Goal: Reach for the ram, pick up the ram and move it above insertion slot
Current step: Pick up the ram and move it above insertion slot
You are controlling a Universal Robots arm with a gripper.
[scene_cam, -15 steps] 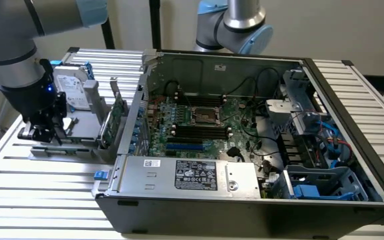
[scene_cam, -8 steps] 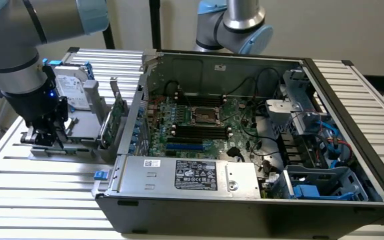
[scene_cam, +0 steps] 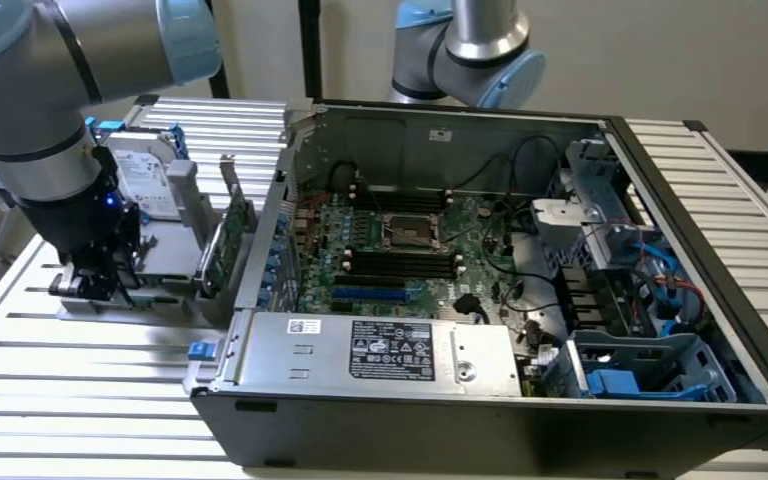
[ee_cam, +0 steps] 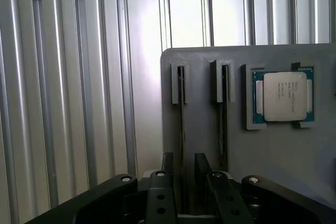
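Gripper (ee_cam: 184, 158) hangs low over the grey holder (ee_cam: 273, 156) on the slatted tabletop (scene_cam: 64, 420), beside the open computer case (scene_cam: 491, 410); its fingers stand apart, one on each side of the ram (ee_cam: 181, 124); the ram sits on edge in the holder slot farther from the processor (ee_cam: 283, 95). The reach looks nearly complete; a sound grasp, I judge, wants the stick centred between the fingers, the pads square to its flat faces, set deep enough to catch board rather than the bare top edge, and a gentle closing.
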